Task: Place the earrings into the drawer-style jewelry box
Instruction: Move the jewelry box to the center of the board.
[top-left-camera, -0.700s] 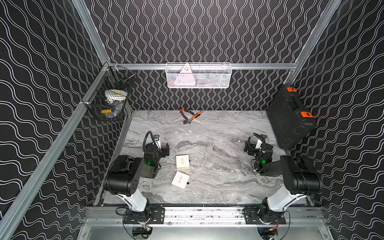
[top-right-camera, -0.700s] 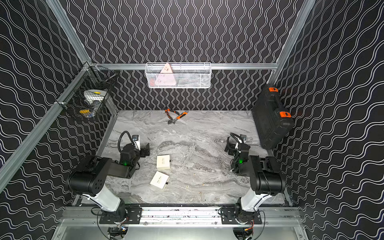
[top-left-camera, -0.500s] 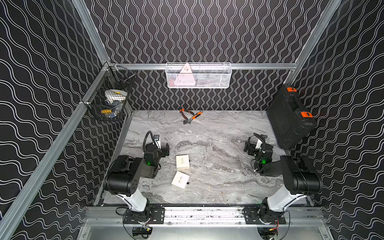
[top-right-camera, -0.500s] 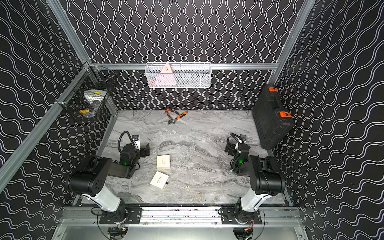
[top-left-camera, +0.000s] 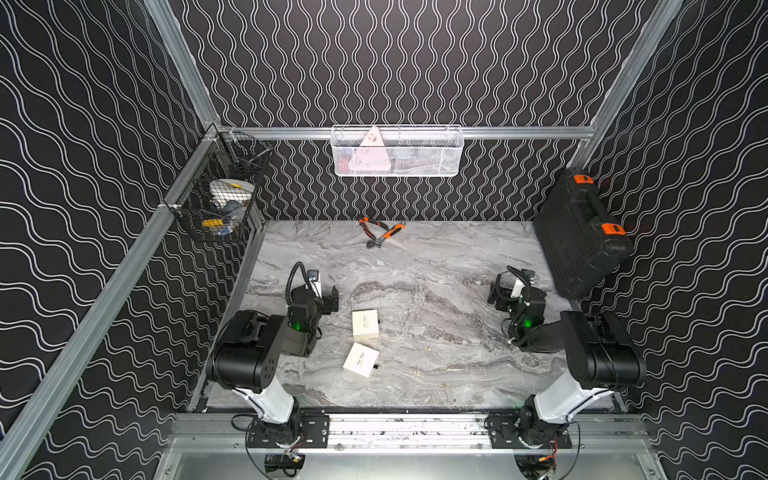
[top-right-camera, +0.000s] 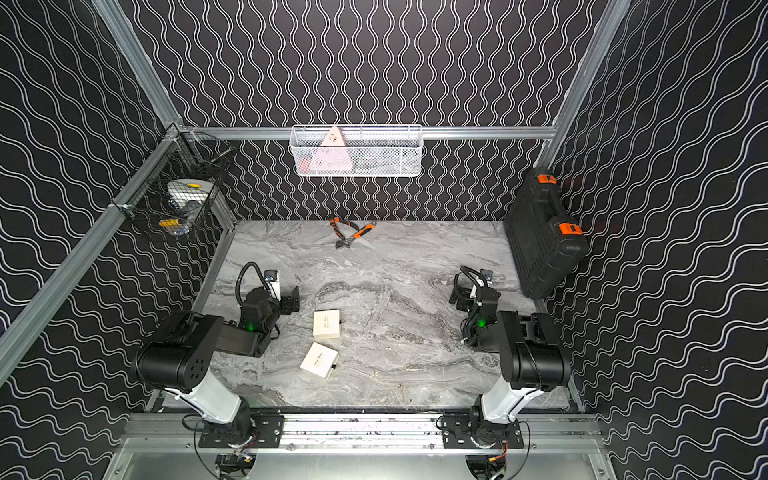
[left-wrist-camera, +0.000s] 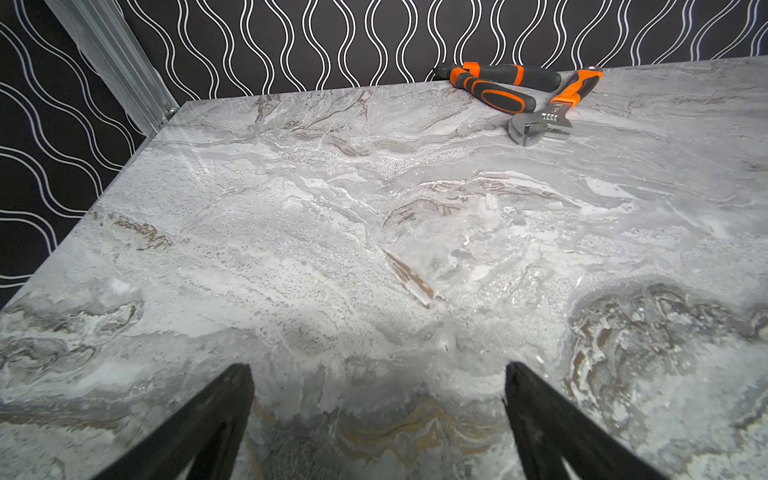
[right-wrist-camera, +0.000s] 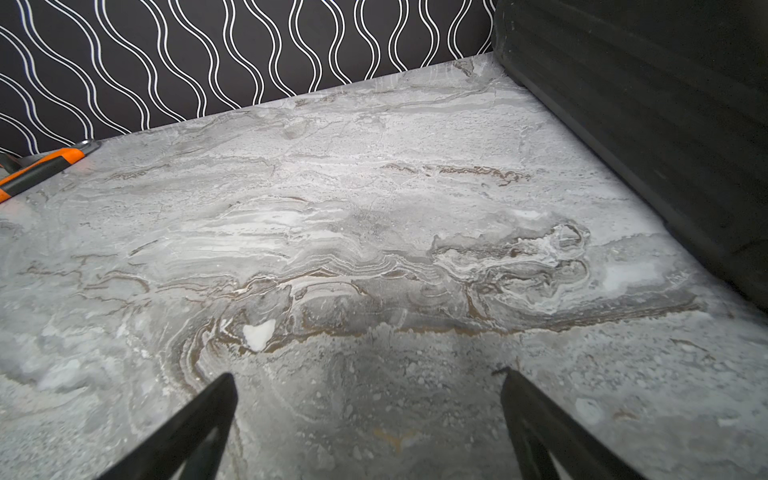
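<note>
Two small cream boxes lie left of the table's middle, the farther box (top-left-camera: 365, 324) (top-right-camera: 327, 324) and the nearer box (top-left-camera: 360, 360) (top-right-camera: 319, 359), each with a small dark tab; I cannot tell which is the drawer-style jewelry box. The earrings are tiny gold specks (top-left-camera: 417, 374) (top-right-camera: 374, 372) scattered on the marble to the right of the nearer box. My left gripper (top-left-camera: 330, 300) (left-wrist-camera: 378, 374) rests low, left of the farther box, open and empty. My right gripper (top-left-camera: 497, 296) (right-wrist-camera: 368, 382) sits at the right, open over bare marble.
Orange-handled pliers and a wrench (top-left-camera: 380, 232) (left-wrist-camera: 519, 95) lie at the back edge. A black tool case (top-left-camera: 582, 237) (right-wrist-camera: 665, 124) leans against the right wall. A white wire basket (top-left-camera: 397, 151) hangs on the back rail and a black wire basket (top-left-camera: 220, 199) on the left.
</note>
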